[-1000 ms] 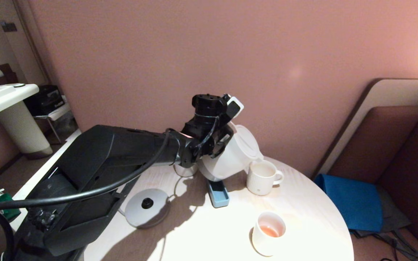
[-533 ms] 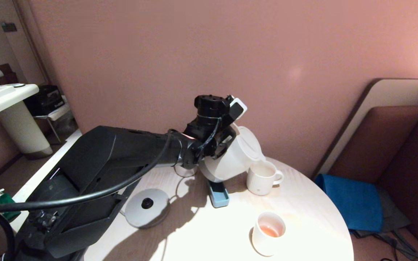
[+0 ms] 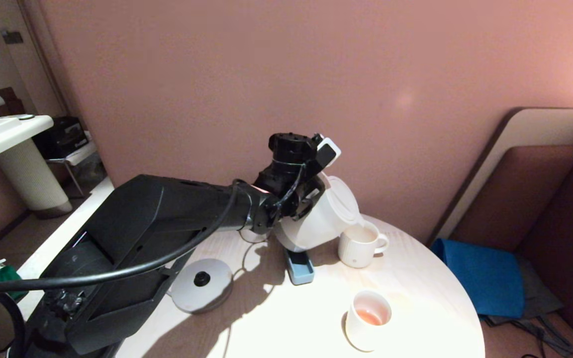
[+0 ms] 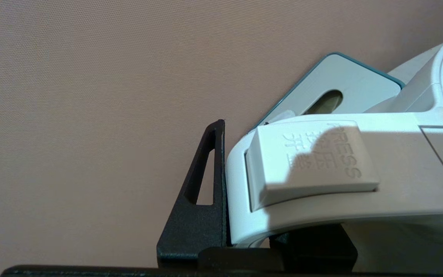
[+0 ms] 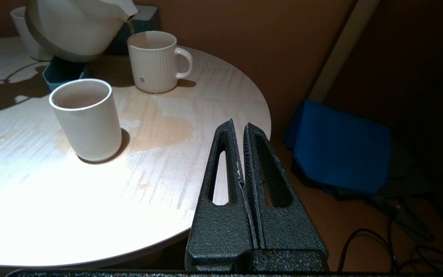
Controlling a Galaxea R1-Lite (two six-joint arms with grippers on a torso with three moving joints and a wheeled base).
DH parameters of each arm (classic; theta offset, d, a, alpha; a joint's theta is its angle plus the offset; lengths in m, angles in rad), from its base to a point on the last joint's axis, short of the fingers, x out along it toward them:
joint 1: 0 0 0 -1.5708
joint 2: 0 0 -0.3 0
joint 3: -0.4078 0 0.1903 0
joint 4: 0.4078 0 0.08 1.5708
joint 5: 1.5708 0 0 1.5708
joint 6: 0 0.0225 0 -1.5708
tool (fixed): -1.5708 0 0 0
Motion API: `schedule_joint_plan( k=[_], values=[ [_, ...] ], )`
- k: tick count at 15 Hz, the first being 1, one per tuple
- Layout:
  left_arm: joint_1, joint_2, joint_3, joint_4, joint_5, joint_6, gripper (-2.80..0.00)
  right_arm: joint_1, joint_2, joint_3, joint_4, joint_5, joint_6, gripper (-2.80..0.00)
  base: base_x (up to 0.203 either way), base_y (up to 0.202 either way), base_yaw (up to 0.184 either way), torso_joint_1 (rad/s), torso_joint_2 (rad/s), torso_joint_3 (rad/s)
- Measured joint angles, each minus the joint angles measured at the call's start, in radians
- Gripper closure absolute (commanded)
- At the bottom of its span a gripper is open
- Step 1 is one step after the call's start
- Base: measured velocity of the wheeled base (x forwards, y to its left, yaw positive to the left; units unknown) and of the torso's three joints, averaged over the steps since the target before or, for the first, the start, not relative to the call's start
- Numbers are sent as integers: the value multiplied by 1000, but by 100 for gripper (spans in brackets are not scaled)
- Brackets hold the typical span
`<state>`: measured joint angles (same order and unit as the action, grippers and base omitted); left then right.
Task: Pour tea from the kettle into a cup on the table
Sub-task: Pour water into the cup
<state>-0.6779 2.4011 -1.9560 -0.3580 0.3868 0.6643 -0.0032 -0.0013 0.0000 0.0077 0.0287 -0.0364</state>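
kettle (image 3: 316,219) tipped further, handle in left gripper

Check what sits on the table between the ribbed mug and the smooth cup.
Nothing stands there; a tea puddle wets the table between mug and smooth cup, right wrist view.

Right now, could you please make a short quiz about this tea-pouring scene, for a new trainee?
1. True or false: the kettle stands upright on the grey base disc.
2. Multiple choice: the kettle's spout is over A) the smooth cup, B) the ribbed mug, C) the blue tray.
3. Short answer: what is the state of the right gripper, and where is it?

Key
1. False: the left gripper holds it by the handle, lifted and tilted.
2. B
3. Shut and empty, near the table edge.
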Motion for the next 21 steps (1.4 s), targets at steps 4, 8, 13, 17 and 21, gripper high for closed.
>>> schedule_joint_plan(
  k=[4,8,13,17,21],
  values=[
    [1,2,0,0,0,0,0,0,0,0,0,0,0,0,0,0,0,0,0,0],
    [2,11,0,-4,4,-1,0,0,0,0,0,0,1,0,0,0,0,0,0,0],
    [4,17,0,-5,4,-1,0,0,0,0,0,0,1,0,0,0,0,0,0,0],
    [6,21,0,-5,5,-1,0,0,0,0,0,0,2,0,0,0,0,0,0,0],
    [7,16,0,0,5,0,0,0,0,0,0,0,2,0,0,0,0,0,0,0]
  ],
)
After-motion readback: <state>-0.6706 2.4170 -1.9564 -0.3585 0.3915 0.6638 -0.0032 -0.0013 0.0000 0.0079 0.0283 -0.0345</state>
